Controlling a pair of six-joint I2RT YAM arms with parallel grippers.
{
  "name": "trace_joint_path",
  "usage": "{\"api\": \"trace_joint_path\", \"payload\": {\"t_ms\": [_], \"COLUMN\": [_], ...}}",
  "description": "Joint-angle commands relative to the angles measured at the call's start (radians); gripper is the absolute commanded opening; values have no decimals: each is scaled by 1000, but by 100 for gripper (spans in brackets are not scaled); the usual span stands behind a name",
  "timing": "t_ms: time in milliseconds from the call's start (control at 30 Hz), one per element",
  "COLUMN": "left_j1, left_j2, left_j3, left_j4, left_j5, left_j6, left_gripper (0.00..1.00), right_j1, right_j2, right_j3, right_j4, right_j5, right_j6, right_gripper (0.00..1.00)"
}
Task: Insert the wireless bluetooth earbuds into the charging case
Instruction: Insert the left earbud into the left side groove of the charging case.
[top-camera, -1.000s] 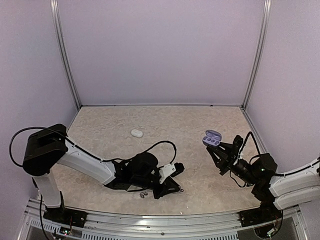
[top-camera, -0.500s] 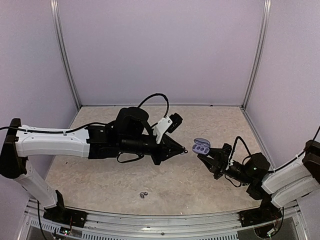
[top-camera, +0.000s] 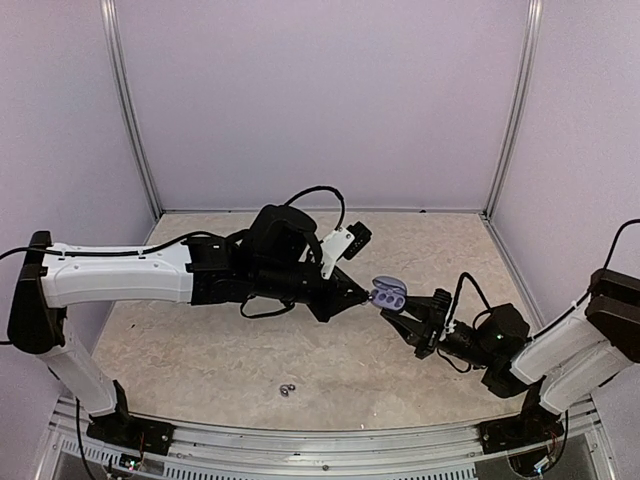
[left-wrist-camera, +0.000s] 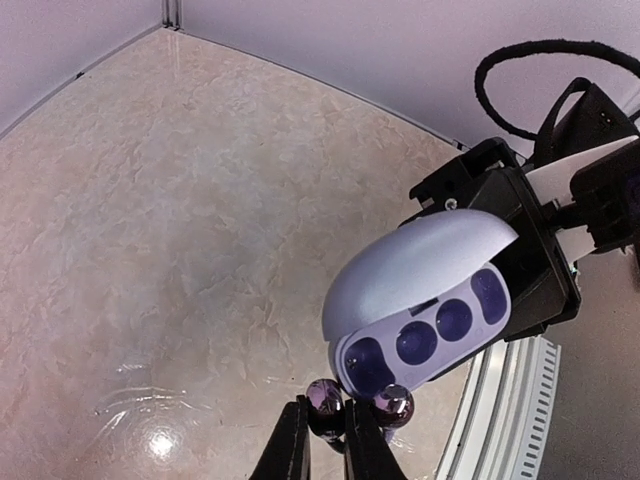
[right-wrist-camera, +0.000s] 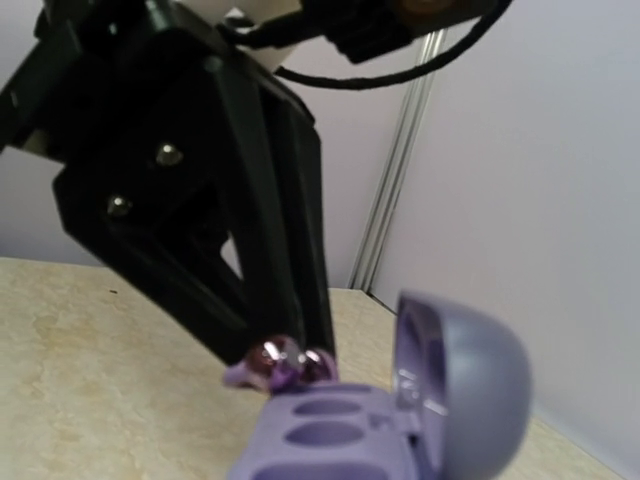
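left hand (left-wrist-camera: 327, 432) clenched on a dark purple earbud (left-wrist-camera: 324, 394), just beside the open charging case (left-wrist-camera: 420, 275); right hand (top-camera: 404, 316) grasping the case, both above the tabletop (top-camera: 200, 350).

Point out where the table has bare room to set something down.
Bare: back right corner of the table, behind the case; front stretch between the loose earbuds and right arm. Crowded: centre, where left pincer and right pincer meet at the case.

The left arm (top-camera: 120, 278) stretches low toward 3 o'clock, left pincer (top-camera: 366, 297) pinched on the dark earbuds (left-wrist-camera: 323, 394). The right arm (top-camera: 560, 345) reaches toward 10 o'clock, right pincer (top-camera: 398, 312) clamping the charging case (top-camera: 389, 292).
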Motion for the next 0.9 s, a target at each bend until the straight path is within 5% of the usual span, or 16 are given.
{"api": "trace_joint_path", "payload": {"t_ms": [0, 433, 867], "left_j1": [-4, -12, -31], "left_j2": [2, -43, -5], "left_j3": [44, 28, 100], "left_j4": [-18, -21, -40], "left_j5": [-9, -60, -68], "left_j6": [-11, -33, -20], "left_gripper": [12, 12, 14], "right_j1": [20, 30, 31], "right_j2": [40, 60, 95], "right_j3": [30, 16, 30], "right_j4": [81, 97, 126], "right_j5": [-8, 120, 65], "right_j6": [5, 3, 27], "right_gripper": [0, 0, 0]}}
